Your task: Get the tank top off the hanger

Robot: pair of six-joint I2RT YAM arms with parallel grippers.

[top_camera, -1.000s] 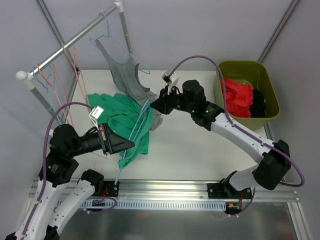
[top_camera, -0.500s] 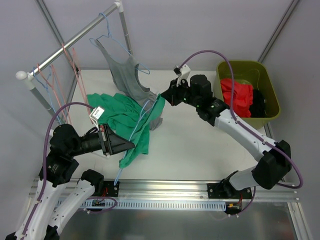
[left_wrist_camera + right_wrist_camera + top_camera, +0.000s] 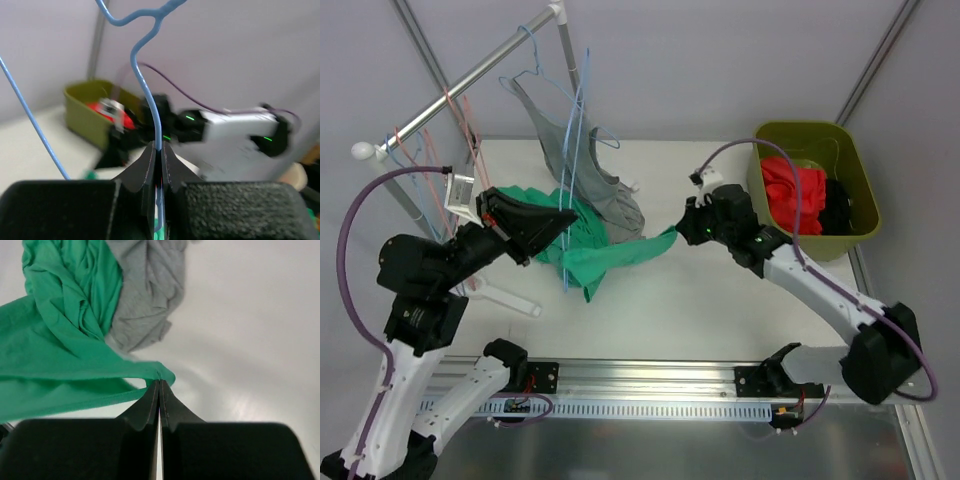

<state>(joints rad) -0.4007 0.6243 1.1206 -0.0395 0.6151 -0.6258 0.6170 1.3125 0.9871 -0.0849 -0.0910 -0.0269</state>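
Observation:
The green tank top point(image 3: 590, 250) lies bunched on the table, one strap stretched out to the right. My right gripper point(image 3: 678, 234) is shut on that strap's end point(image 3: 161, 375), pulling it taut well above the table. My left gripper point(image 3: 570, 215) is shut on a blue wire hanger point(image 3: 574, 130) and holds it raised and upright above the green top; in the left wrist view the wire point(image 3: 150, 95) rises from between the closed jaws. The hanger's lower end point(image 3: 566, 262) still reaches into the green cloth.
A grey tank top point(image 3: 582, 165) hangs on another blue hanger from the rail point(image 3: 470, 75) at the back left. More hangers hang on the rail's left end. An olive bin point(image 3: 812, 185) with red and black clothes stands at the right.
My left gripper has lifted the blue hanger up and swung it upright. My right gripper has pulled the green strap rightward and down, away from the hanger.

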